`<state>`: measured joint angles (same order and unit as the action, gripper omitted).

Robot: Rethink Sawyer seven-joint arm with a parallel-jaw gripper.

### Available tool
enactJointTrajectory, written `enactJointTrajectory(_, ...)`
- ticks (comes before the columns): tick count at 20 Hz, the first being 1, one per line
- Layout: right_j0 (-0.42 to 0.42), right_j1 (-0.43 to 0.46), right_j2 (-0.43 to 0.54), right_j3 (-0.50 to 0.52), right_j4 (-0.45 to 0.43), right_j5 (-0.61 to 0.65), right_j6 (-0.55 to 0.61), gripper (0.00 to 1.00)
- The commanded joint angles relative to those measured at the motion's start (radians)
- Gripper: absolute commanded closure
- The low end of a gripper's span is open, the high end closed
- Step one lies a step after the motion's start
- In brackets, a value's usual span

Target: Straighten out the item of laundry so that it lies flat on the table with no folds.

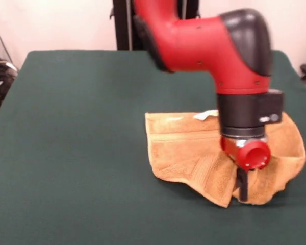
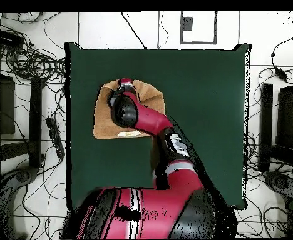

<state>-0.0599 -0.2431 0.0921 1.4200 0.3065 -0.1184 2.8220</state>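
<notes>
Whether the jaws are apart or together cannot be told; only one dark tip of the gripper (image 1: 243, 190) shows, low against the towel (image 1: 194, 153), seemingly touching its lower rumpled edge. The towel lies right of centre in the front view, lower edge folded and bunched, a white tag (image 1: 206, 115) at its upper edge. The green table (image 1: 71, 153) spreads wide around it. Overhead, the arm (image 2: 150, 122) covers the towel's middle.

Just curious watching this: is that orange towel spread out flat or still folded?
Folded. The small orange-tan terry towel has a flap doubled over along its near edge and a rumpled outline on the dark green cloth table.
</notes>
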Motion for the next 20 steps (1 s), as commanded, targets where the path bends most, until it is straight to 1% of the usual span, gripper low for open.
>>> enactJointTrajectory(1, 0.379, 0.265, -0.316, -0.028, 0.404, -0.265, 0.035, 1.0)
enactJointTrajectory(2, 0.363, 0.28, -0.31, -0.046, 0.39, -0.291, 0.01, 1.0)
enactJointTrajectory(4, 0.278, 0.28, -0.236, -0.084, 0.234, -0.298, 0.009, 1.0)
enactJointTrajectory(5, 0.248, 0.281, -0.209, -0.101, 0.177, -0.292, 0.006, 1.0)
enactJointTrajectory(6, 0.272, 0.291, -0.247, -0.104, 0.222, -0.305, -0.005, 1.0)
enactJointTrajectory(7, 0.306, 0.302, -0.296, -0.106, 0.288, -0.309, -0.026, 1.0)
enactJointTrajectory(8, 0.365, 0.308, -0.373, -0.083, 0.408, -0.314, -0.059, 1.0)
enactJointTrajectory(9, 0.455, 0.339, -0.466, -0.061, 0.642, -0.363, -0.15, 1.0)
enactJointTrajectory(10, 0.513, 0.343, -0.517, -0.024, 0.804, -0.408, -0.233, 1.0)
enactJointTrajectory(11, 0.543, 0.35, -0.541, -0.016, 0.915, -0.435, -0.314, 1.0)
enactJointTrajectory(12, 0.544, 0.337, -0.536, -0.006, 0.942, -0.503, -0.328, 1.0)
enactJointTrajectory(14, 0.486, 0.358, -0.513, -0.075, 0.809, -0.486, -0.245, 1.0)
enactJointTrajectory(15, 0.448, 0.371, -0.493, -0.12, 0.716, -0.392, -0.207, 1.0)
enactJointTrajectory(16, 0.418, 0.363, -0.472, -0.134, 0.634, -0.287, -0.18, 1.0)
enactJointTrajectory(17, 0.403, 0.368, -0.476, -0.149, 0.608, -0.216, -0.192, 1.0)
enactJointTrajectory(19, 0.387, 0.335, -0.518, -0.143, 0.52, 0.051, -0.224, 1.0)
enactJointTrajectory(20, 0.375, 0.307, -0.532, -0.14, 0.46, 0.183, -0.226, 1.0)
